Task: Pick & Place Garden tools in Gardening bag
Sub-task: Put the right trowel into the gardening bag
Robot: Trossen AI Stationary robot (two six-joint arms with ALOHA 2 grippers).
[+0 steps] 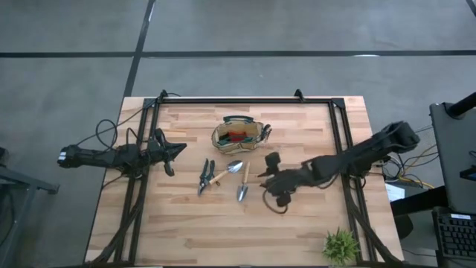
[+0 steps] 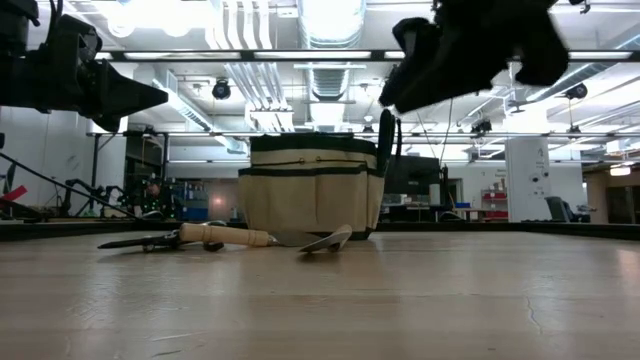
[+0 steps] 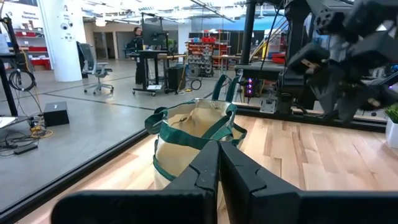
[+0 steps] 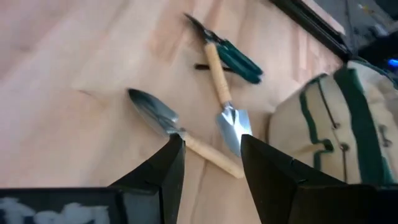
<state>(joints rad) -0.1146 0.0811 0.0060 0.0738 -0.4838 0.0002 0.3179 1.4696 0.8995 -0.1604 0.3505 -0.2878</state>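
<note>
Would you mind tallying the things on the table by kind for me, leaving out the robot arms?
Pruning shears on the table: 1
Wooden-handled trowels: 2
Gardening bag: 1, with red and dark items inside that I cannot count
Small green plant: 1
Total: 5

In the high view the oval tan fabric gardening bag [image 1: 241, 135] sits upper centre of the wooden table [image 1: 186, 223], with dark-handled pruning shears [image 1: 205, 176] and two wooden-handled silver trowels [image 1: 226, 173] [image 1: 244, 186] just below it, and a small green plant [image 1: 341, 245] at lower right.
</note>
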